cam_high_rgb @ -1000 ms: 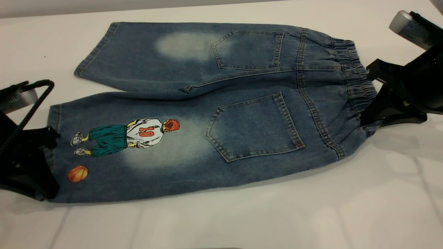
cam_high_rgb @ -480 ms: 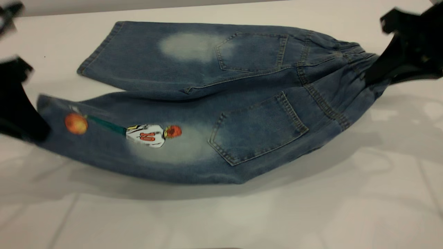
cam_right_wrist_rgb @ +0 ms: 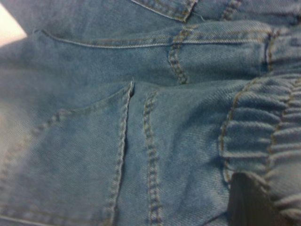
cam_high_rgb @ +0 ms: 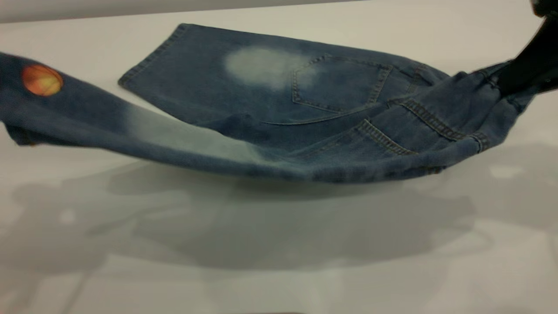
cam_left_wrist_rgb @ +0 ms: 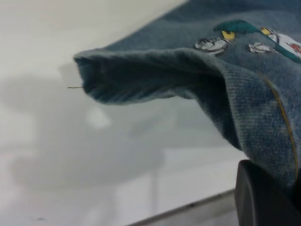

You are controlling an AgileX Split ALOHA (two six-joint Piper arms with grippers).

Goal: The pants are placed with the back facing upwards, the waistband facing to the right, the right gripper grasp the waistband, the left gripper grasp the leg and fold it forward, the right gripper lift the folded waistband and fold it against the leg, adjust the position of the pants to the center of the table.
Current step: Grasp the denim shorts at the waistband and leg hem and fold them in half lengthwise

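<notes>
The pants (cam_high_rgb: 279, 100) are blue denim, back up, with the near half raised off the table (cam_high_rgb: 279, 261). The far plain leg (cam_high_rgb: 209, 69) still rests on the table. The printed leg (cam_high_rgb: 87, 117) hangs in the air at the left, its orange basketball (cam_high_rgb: 42, 80) showing. My left gripper (cam_left_wrist_rgb: 283, 187) is outside the exterior view and is shut on the leg (cam_left_wrist_rgb: 254, 94) near its hem. At the far right, my right gripper (cam_high_rgb: 521, 72) is shut on the ruffled waistband (cam_right_wrist_rgb: 277, 136), with one dark finger (cam_right_wrist_rgb: 249, 202) pressed on the denim.
The table stretches pale and bare in front of the pants, carrying a wide shadow (cam_high_rgb: 270, 218) under the lifted cloth. The table's far edge (cam_high_rgb: 130, 13) runs just behind the plain leg.
Both grippers have risen, lifting the printed leg and the waistband's near side off the table. The left gripper has left the exterior view, and the player print has tipped out of sight there.
</notes>
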